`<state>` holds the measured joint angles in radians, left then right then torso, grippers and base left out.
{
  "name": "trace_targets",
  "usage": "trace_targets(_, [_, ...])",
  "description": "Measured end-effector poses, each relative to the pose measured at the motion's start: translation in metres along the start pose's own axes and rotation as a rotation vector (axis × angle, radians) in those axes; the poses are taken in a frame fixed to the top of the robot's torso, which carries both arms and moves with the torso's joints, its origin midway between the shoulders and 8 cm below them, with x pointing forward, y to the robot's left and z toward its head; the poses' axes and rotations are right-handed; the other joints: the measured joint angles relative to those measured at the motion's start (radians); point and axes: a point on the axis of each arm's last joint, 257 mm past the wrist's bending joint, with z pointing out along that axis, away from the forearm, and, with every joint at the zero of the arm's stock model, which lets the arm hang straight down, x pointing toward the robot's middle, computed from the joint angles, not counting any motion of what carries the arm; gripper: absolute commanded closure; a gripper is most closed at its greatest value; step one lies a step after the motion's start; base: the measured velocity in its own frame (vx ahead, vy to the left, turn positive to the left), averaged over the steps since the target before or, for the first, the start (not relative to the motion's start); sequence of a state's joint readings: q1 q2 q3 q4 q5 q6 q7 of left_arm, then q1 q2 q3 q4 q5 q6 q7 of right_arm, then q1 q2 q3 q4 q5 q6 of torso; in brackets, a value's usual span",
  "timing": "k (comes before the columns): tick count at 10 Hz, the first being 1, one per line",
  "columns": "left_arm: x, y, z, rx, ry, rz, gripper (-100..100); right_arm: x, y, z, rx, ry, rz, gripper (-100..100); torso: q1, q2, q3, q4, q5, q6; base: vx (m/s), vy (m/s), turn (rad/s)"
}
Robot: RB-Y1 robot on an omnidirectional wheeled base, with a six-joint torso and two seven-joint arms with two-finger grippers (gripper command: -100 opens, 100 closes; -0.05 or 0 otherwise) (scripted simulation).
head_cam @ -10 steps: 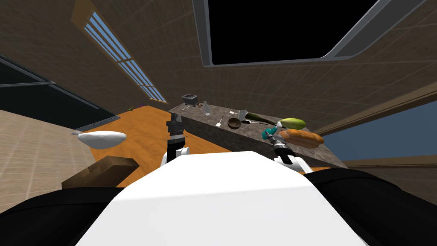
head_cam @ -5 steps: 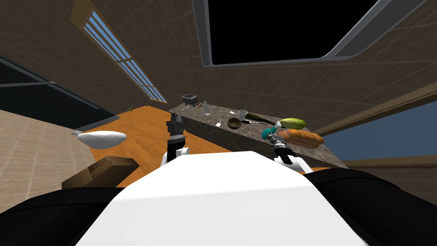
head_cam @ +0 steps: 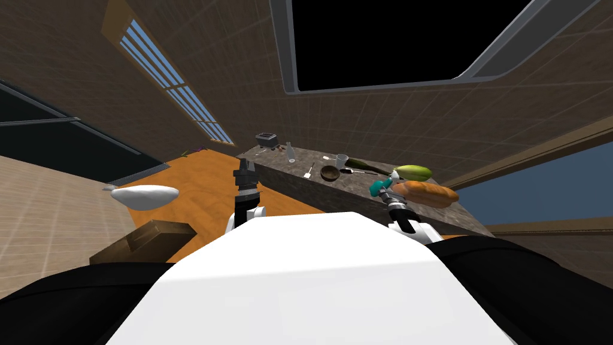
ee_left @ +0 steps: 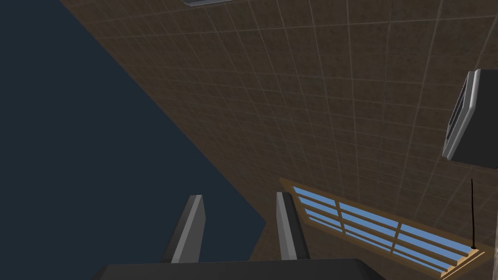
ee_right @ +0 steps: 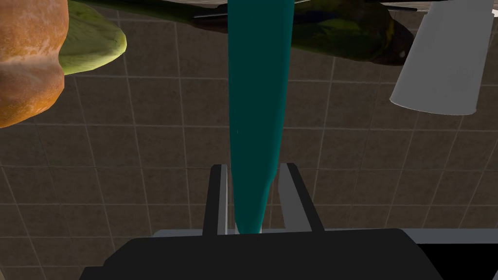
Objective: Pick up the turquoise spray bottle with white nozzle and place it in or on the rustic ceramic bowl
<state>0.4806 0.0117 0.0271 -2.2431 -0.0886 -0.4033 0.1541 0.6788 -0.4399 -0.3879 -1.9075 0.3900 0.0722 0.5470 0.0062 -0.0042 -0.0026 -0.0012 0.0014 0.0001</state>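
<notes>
Holding bottle (ee_right: 257,97) in right gripper (ee_right: 254,167), fingers clenched on both sides of its narrow end. Located at near right part of counter (head_cam: 281,165); cannot tell whether lifted clear of counter top.

Step in hand, by judgement: grasp made, carry to bowl (head_cam: 328,173) not yet done.

Bowl: dark, on counter, left of bottle and a little farther, apart from it.

Next move calls for raising bottle clear of counter top, sweeping left and away, lowering over bowl rim, then letting go.

Surroundings:
- bread (head_cam: 426,193), just right of bottle; likely to be nudged by any swing to that side.
- green fruit (head_cam: 413,173), just beyond bread.
- cup (head_cam: 341,160), just beyond bowl; at risk of a knock if overshot.
- toaster (head_cam: 266,139), far left end, well apart.
- left gripper (head_cam: 242,173), raised near counter's left end, fingers parted, nothing between them.
</notes>
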Motion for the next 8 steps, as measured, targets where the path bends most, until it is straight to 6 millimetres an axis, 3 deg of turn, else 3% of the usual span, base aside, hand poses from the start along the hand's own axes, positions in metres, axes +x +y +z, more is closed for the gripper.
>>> trace_targets(5, [0.0,0.0,0.0,0.0,0.0,0.0,0,-0.023,-0.041,-0.025,0.065,0.003,-0.058,100,0.005,-0.002,-0.001,0.0,0.003,0.0,0.053,0.13,-0.006])
trace_targets(8, [0.0,0.0,0.0,0.0,0.0,0.0,0,-0.041,-0.054,-0.035,0.093,0.0,-0.088,100,0.006,-0.005,-0.003,-0.001,0.003,-0.001,0.089,0.128,0.011])
